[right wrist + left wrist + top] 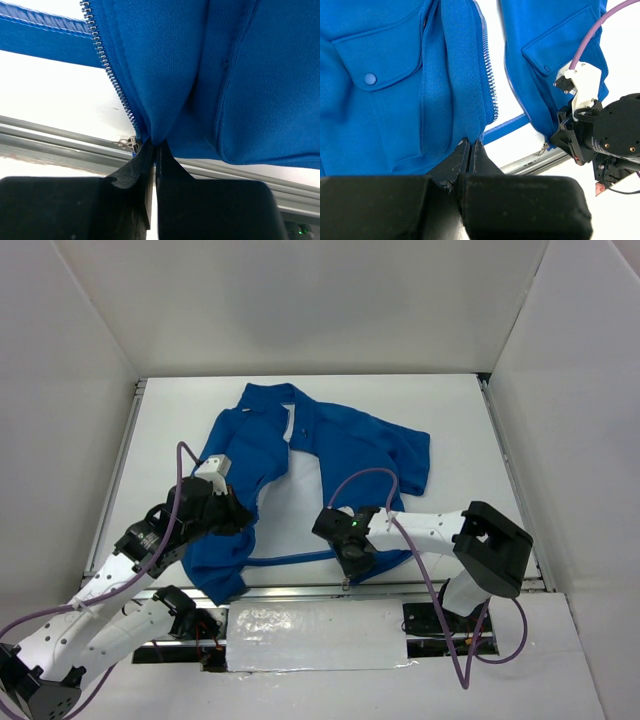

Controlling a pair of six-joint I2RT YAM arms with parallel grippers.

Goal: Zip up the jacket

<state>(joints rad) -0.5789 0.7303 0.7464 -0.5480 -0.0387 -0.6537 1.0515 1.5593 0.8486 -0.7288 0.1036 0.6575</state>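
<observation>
Royal-blue knit jacket (345,445) lies unzipped on a white table (455,410), with its long axis running from the collar at 12 o'clock to the hem at 6. The left gripper (471,147) is pinched closed on the left front panel by its zipper edge, above the hem. The right gripper (155,149) is clamped on the 5 o'clock hem beside the metal zipper pull (129,143).
</observation>
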